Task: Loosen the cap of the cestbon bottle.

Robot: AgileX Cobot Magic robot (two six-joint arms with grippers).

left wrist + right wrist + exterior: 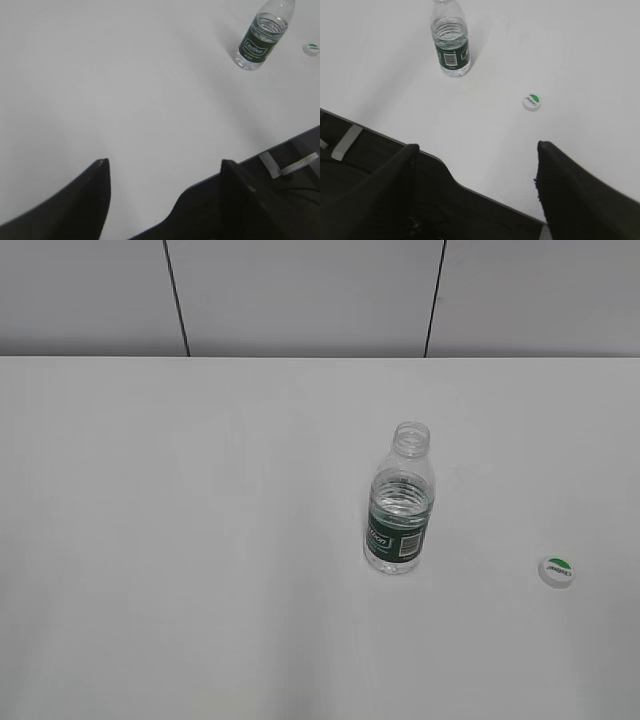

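Bottle (401,502) stands upright on the white desk (200,540), right of centre, long axis vertical, open neck up. Cap (559,571) is off, lying flat, marked side up, well apart to the bottle's right. Left pincer (165,172) spread, empty. Right pincer (476,152) spread, empty.

A broad white tabletop (200,540) is lit evenly and softly, with faint shading. Behind it, a pale grey panelled wall (300,295) is divided by two thin dark vertical seams. A dark tabletop edge is seen in the wrist views.
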